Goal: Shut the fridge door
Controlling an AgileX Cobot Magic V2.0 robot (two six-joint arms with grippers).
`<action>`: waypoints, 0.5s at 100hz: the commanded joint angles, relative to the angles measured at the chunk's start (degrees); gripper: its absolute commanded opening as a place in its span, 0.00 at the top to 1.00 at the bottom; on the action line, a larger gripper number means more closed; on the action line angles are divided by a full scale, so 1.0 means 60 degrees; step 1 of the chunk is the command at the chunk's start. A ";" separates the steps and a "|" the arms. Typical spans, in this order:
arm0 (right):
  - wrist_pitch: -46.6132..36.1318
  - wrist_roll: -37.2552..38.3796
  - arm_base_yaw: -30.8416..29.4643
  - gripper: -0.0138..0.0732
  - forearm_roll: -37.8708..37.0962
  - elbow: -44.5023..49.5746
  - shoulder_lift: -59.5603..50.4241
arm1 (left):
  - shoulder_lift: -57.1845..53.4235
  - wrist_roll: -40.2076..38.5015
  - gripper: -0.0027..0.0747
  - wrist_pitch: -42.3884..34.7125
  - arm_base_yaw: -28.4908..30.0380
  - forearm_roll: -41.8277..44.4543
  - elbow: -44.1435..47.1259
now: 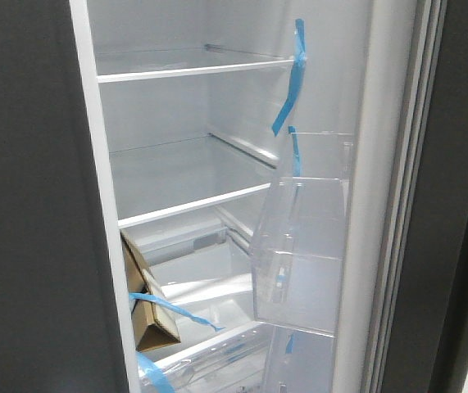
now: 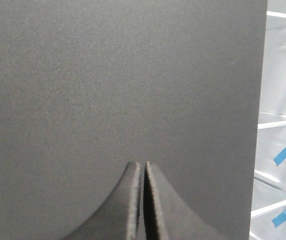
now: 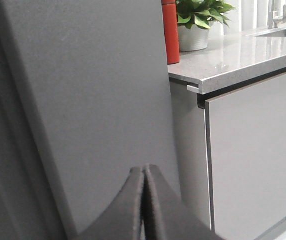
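The fridge door stands open at the right of the front view. Its white back face carries a clear plastic bin and blue tape strips, and its dark grey edge runs down the far right. In the right wrist view its matte dark grey outer face fills the left half. My right gripper is shut and empty, its tips close to that face. My left gripper is shut and empty, right in front of the plain dark grey fridge panel. Neither gripper shows in the front view.
The plain fridge panel covers the left. Inside are white shelves and a taped cardboard box. Beside the door stand a pale grey cabinet front and a counter with a red bottle and a plant.
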 commanded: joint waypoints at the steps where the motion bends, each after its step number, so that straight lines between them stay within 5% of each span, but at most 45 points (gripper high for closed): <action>1: -0.1070 -0.0027 0.0005 0.89 0.0048 0.0162 -0.0221 | -0.0195 -0.0022 0.99 -0.0698 -0.0014 -0.0038 0.0335; 27: -0.0459 -0.0027 0.0005 0.89 0.1030 -0.0558 -0.0204 | -0.0195 -0.0022 0.99 -0.0698 -0.0014 -0.0038 0.0335; 50: 0.1584 -0.0027 0.0005 0.89 0.1458 -0.2500 0.0030 | -0.0195 -0.0022 0.99 -0.0698 -0.0014 -0.0038 0.0335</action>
